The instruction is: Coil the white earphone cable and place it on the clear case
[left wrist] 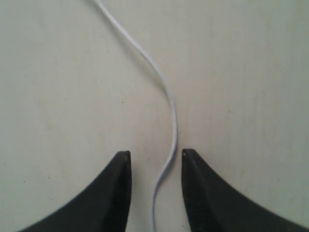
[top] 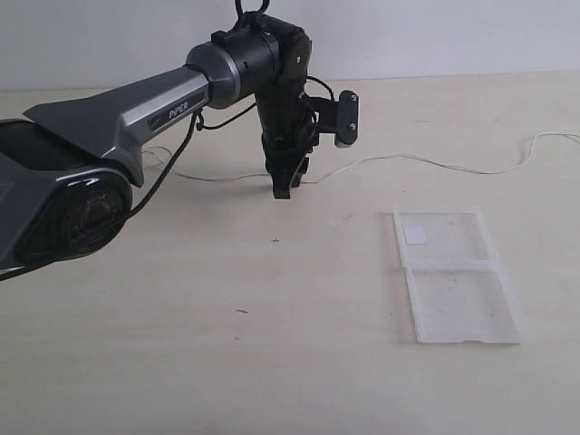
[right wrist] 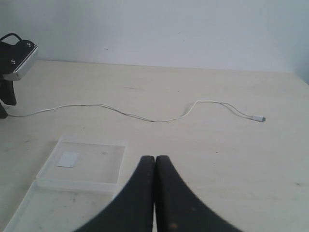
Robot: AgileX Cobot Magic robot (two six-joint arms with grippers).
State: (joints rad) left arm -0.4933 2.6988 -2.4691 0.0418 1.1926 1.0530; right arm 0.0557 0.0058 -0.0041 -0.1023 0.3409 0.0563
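The white earphone cable [top: 426, 162] lies stretched across the far part of the table, running from behind the left arm to the right edge. My left gripper [top: 283, 186] points straight down onto it near its left part. In the left wrist view the thin wire [left wrist: 164, 87] passes through the gap of the left gripper [left wrist: 155, 154], whose jaws stand open on either side without touching it. The clear case [top: 458, 308] lies open and flat at the right front, a white sticker [top: 416, 235] on its far half. My right gripper [right wrist: 155, 158] is shut and empty, above the table beside the case [right wrist: 91, 164].
The left arm's grey body [top: 109, 136] fills the left side of the exterior view. One small end piece of the cable [right wrist: 260, 118] rests on the bare table, seen in the right wrist view. A pale wall borders the table at the back.
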